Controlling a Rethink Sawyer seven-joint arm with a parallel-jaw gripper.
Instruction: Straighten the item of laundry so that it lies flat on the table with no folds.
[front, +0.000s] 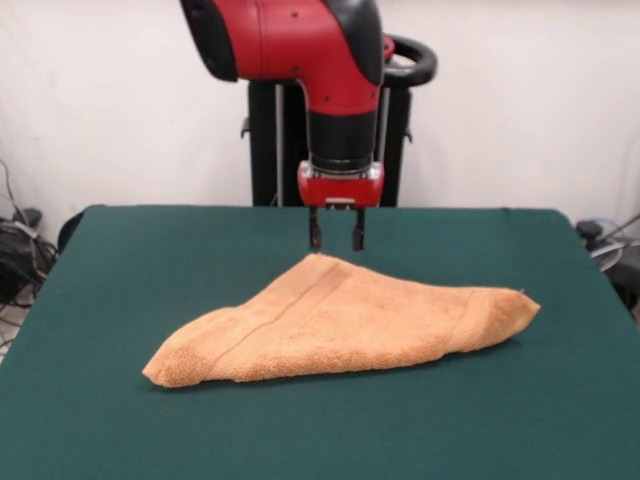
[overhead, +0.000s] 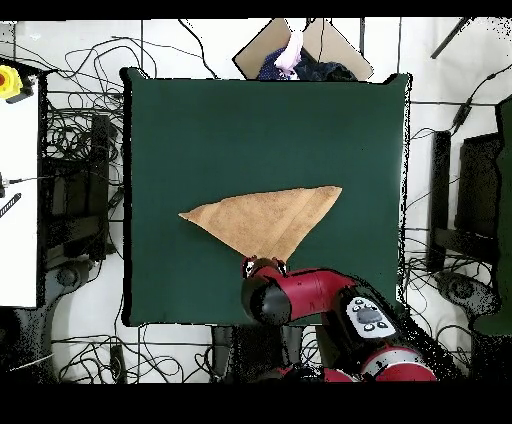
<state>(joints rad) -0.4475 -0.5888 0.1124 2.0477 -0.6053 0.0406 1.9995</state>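
We see the dark green counter (front: 90, 400) filling most of both views, far larger than anything on it. Above its far side hangs the red and black Sawyer arm (front: 330, 60), reaching straight down. The orange-tan terry towel (front: 340, 325) lies near the middle of the counter, folded over itself into a rough triangle, with a woven band stripe running along one flap and another near the end at the picture's right in the front view. It is not yet flat.

Our worry from here is the grasp. The folded peak sits right below the gripper, and if the gripper pinches both layers together, pulling would drag the whole towel across the counter instead of opening the fold. Taking too little of the thick pile could let the cloth slip out partway, leaving a fresh crease.

The gripper (front: 337, 238) hovers just above the towel's far peak, its two dark fingers (front: 315, 234) parted by a modest gap with nothing between them. In the front view we judge the tips to be apart from the cloth, though very close.
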